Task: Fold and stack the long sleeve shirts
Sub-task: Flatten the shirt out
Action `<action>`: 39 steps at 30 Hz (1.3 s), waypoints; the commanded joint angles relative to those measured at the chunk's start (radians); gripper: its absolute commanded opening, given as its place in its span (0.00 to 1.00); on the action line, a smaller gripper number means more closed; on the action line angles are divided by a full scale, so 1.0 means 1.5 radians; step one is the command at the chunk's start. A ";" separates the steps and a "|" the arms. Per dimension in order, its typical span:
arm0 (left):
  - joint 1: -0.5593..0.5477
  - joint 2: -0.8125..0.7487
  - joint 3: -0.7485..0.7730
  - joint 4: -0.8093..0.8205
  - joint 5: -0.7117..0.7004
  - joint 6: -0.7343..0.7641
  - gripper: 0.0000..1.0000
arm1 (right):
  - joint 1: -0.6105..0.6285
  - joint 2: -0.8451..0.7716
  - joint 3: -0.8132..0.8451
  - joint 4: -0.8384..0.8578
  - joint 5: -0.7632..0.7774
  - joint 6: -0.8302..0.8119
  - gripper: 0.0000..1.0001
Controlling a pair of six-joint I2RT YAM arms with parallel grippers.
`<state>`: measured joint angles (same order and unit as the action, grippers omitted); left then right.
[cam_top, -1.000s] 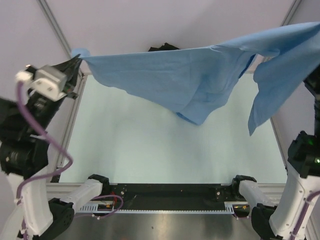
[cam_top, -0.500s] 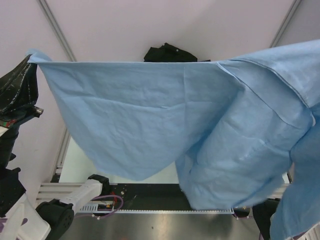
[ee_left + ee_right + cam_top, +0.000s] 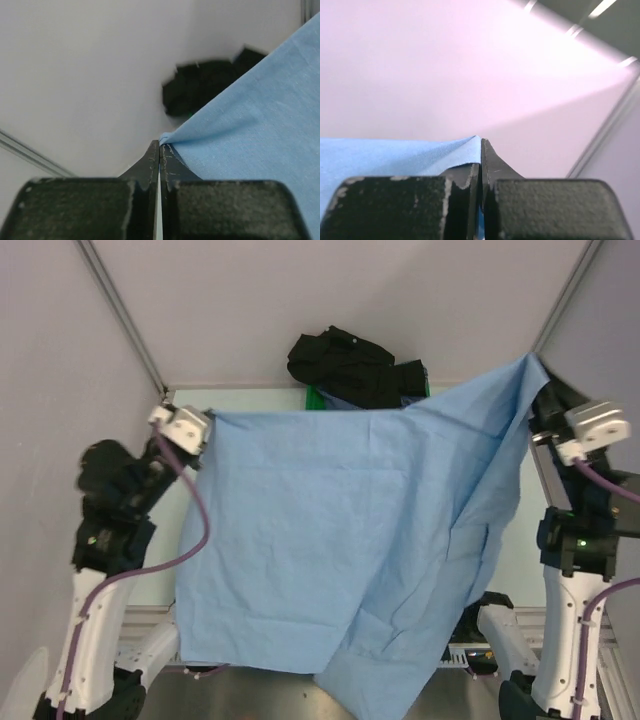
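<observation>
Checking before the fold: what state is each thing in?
light blue shirt: unfolded, hanging spread between both claws.
left claw: shut on a shirt corner.
right claw: shut on the shirt's edge.
black shirt: crumpled heap at the far edge.
green tray: mostly hidden under that heap.

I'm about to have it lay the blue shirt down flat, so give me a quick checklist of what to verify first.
1. Left gripper shut on a corner of the light blue shirt: ok.
2. Right gripper shut on the opposite corner: ok.
3. Top edge spread between the two grippers: ok, though the right end sits higher.
4. Shirt hanging smooth: not ok; the right side is folded and bunched, and the bottom droops over the arm bases.
5. Table under the shirt free of clutter: cannot tell; the cloth hides most of it.
6. Black shirt out of the way: ok; it lies at the far end, behind the held edge.
</observation>
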<state>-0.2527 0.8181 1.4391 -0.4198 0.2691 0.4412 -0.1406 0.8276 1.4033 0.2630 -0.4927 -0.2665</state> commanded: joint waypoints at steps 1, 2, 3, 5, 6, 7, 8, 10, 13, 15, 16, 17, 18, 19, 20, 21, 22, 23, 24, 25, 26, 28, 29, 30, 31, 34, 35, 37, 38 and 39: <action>0.006 -0.021 -0.202 0.028 0.002 0.092 0.00 | 0.003 -0.057 -0.197 -0.020 -0.118 -0.101 0.00; 0.006 -0.007 -0.274 0.058 -0.001 0.101 0.00 | 0.007 -0.051 -0.228 -0.021 -0.129 -0.131 0.00; 0.006 0.005 -0.307 0.078 -0.006 0.118 0.00 | 0.013 -0.043 -0.253 -0.029 -0.134 -0.153 0.00; 0.006 0.067 -0.381 0.140 -0.011 0.150 0.00 | 0.051 0.008 -0.322 -0.026 -0.098 -0.200 0.00; 0.007 0.101 -0.396 0.161 -0.014 0.154 0.00 | 0.058 0.029 -0.339 -0.026 -0.101 -0.219 0.00; 0.008 0.133 -0.402 0.175 -0.014 0.159 0.00 | 0.072 0.054 -0.372 -0.001 -0.099 -0.223 0.00; 0.008 0.166 -0.398 0.191 -0.012 0.166 0.00 | 0.081 0.103 -0.386 0.017 -0.094 -0.225 0.00; 0.012 0.278 -0.381 0.203 -0.016 0.167 0.00 | 0.110 0.166 -0.397 0.046 -0.068 -0.254 0.00; 0.024 0.405 -0.330 0.215 -0.026 0.177 0.00 | 0.148 0.285 -0.387 0.092 -0.040 -0.270 0.00; 0.036 0.474 -0.290 0.215 -0.037 0.191 0.00 | 0.171 0.366 -0.364 0.112 -0.022 -0.283 0.00; 0.042 0.491 -0.279 0.214 -0.041 0.194 0.00 | 0.174 0.394 -0.353 0.126 -0.016 -0.291 0.00; 0.052 0.508 -0.256 0.209 -0.047 0.195 0.00 | 0.180 0.417 -0.328 0.129 -0.013 -0.296 0.00; 0.057 0.523 -0.247 0.207 -0.051 0.196 0.00 | 0.182 0.457 -0.317 0.140 -0.007 -0.296 0.00; 0.062 0.549 -0.236 0.202 -0.053 0.196 0.00 | 0.183 0.475 -0.306 0.138 -0.004 -0.306 0.00; 0.068 0.561 -0.221 0.194 -0.053 0.197 0.00 | 0.183 0.487 -0.293 0.134 -0.002 -0.314 0.02; 0.071 0.571 -0.216 0.193 -0.056 0.197 0.00 | 0.186 0.510 -0.278 0.124 -0.001 -0.322 0.06; 0.073 0.588 -0.207 0.192 -0.063 0.194 0.00 | 0.186 0.516 -0.271 0.116 0.001 -0.340 0.12; 0.077 0.596 -0.200 0.192 -0.068 0.186 0.00 | 0.186 0.521 -0.264 0.105 0.003 -0.346 0.17; 0.079 0.603 -0.194 0.187 -0.074 0.182 0.00 | 0.183 0.524 -0.246 0.069 0.004 -0.349 0.22; 0.082 0.616 -0.182 0.178 -0.075 0.177 0.00 | 0.179 0.526 -0.235 0.041 0.007 -0.354 0.35; 0.086 0.619 -0.179 0.172 -0.074 0.172 0.00 | 0.176 0.526 -0.224 0.008 0.011 -0.360 0.45; 0.087 0.619 -0.177 0.154 -0.066 0.174 0.05 | 0.159 0.519 -0.183 -0.112 0.032 -0.365 0.65; 0.088 0.614 -0.179 0.149 -0.066 0.175 0.07 | 0.150 0.515 -0.173 -0.150 0.033 -0.375 0.74; 0.089 0.609 -0.182 0.144 -0.057 0.173 0.10 | 0.141 0.508 -0.163 -0.239 0.033 -0.379 0.79; 0.091 0.604 -0.188 0.135 -0.051 0.171 0.14 | 0.111 0.491 -0.147 -0.276 0.023 -0.383 0.79; 0.097 0.579 -0.200 0.124 -0.028 0.165 0.23 | 0.045 0.470 -0.087 -0.469 -0.031 -0.377 0.79; 0.099 0.576 -0.200 0.117 -0.023 0.166 0.25 | 0.036 0.467 -0.072 -0.585 -0.053 -0.383 0.79; 0.101 0.577 -0.198 0.103 -0.006 0.170 0.26 | 0.031 0.472 -0.044 -0.697 -0.076 -0.399 0.78; 0.101 0.579 -0.196 0.099 -0.005 0.174 0.27 | 0.036 0.482 -0.047 -0.774 -0.071 -0.399 0.78; 0.101 0.587 -0.193 0.093 -0.003 0.175 0.28 | 0.042 0.488 -0.054 -0.797 -0.058 -0.386 0.80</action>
<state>-0.1112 1.7351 1.1297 -0.2390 0.2115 0.6994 -0.1009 1.5772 1.2846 -0.4786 -0.5282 -0.8284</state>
